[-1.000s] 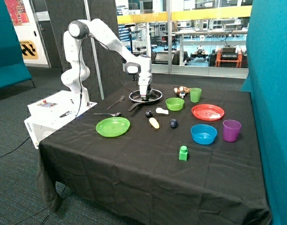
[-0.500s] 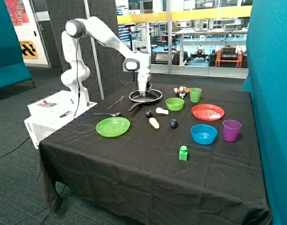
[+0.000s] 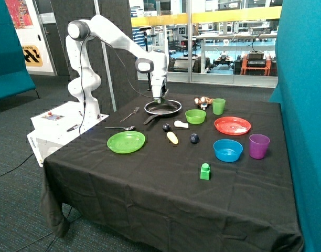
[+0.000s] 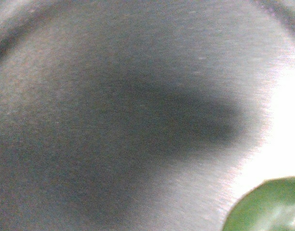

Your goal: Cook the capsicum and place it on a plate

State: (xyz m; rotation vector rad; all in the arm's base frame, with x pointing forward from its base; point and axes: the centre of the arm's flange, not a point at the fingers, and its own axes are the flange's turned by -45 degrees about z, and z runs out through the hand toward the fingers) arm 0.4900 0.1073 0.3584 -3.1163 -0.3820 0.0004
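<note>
Here capsicum (image 4: 265, 206) is held in jaws.

White jointed arm (image 3: 116, 37) with dark joints and black cable.

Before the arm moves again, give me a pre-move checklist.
1. Capsicum in the end effector's grip: ok; a green edge shows in the wrist view.
2. End effector clear above the frying pan: ok.
3. Green plate bare and ready: ok.
4. Path from pan to plate: ok, judging by the outside view; spoon and fork lie low beside it.
5. Capsicum on the plate: not ok, not yet.
</note>
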